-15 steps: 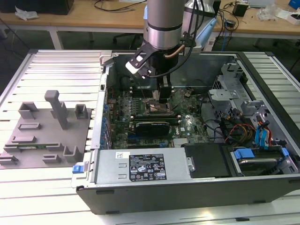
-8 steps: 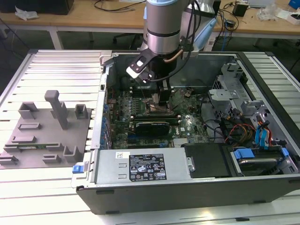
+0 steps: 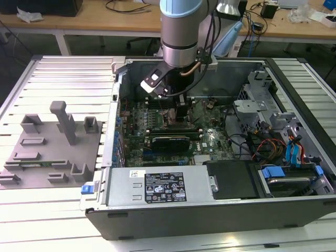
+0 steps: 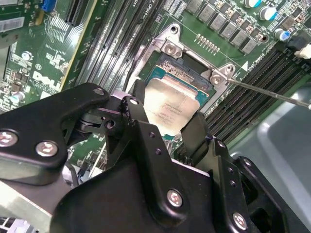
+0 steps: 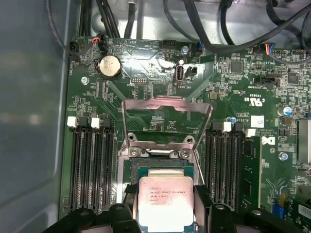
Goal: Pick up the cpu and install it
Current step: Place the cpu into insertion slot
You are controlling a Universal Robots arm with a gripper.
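Our gripper (image 3: 177,111) hangs from the arm inside the open computer case (image 3: 210,223). In the exterior view it sits low over the motherboard (image 3: 210,137), toward the far wall, and from here we cannot make out what it carries. The power supply (image 3: 157,186) lies along the case's near wall. Outside the case, on the exterior view's left, a grey fixture block (image 3: 52,149) rests on the slatted table (image 3: 52,220).

In the second wrist view we see the two black fingers (image 4: 132,109) on opposite edges of the cpu (image 4: 170,104), narrowed onto it, so the chip is held between them. It sits over the socket (image 4: 181,73), and we cannot tell whether the two touch. A thin metal lever (image 4: 267,92) runs out from the socket's corner, across the memory slots (image 4: 262,68).

In the first wrist view the cpu shows its pale silver top between the fingers, covering the part of the socket nearest the gripper. The load plate (image 5: 165,104) stands raised beyond it. Memory slots flank the socket on both sides, a green memory stick (image 5: 249,170) stands in one of them, and a coin cell battery (image 5: 110,65) sits farther up the board
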